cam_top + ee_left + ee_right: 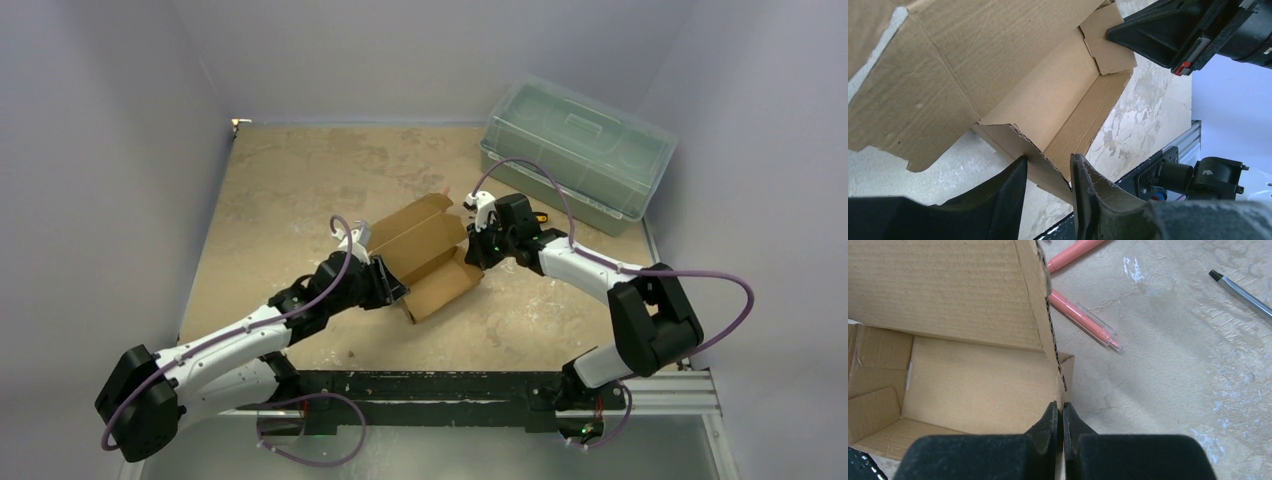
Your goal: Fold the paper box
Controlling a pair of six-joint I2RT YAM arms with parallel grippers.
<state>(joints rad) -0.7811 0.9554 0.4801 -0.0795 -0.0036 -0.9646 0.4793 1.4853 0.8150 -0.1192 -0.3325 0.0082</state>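
The paper box point(428, 255) is a brown cardboard sheet partly folded up at the table's middle, with walls and flaps raised. My left gripper point(386, 287) is at its near-left end. In the left wrist view its jaws point(1048, 167) stand apart, astride a torn-edged end flap of the box point(1048, 95). My right gripper point(474, 250) is at the box's right end. In the right wrist view point(1062, 410) it is shut on the thin edge of a side wall of the box point(973, 380). It also shows in the left wrist view point(1193, 35).
A translucent green-tinted lidded bin point(575, 150) stands at the back right. Two pink pens point(1083, 320) and a grey pen point(1243, 290) lie on the table just beyond the box's right end. Grey walls enclose the table.
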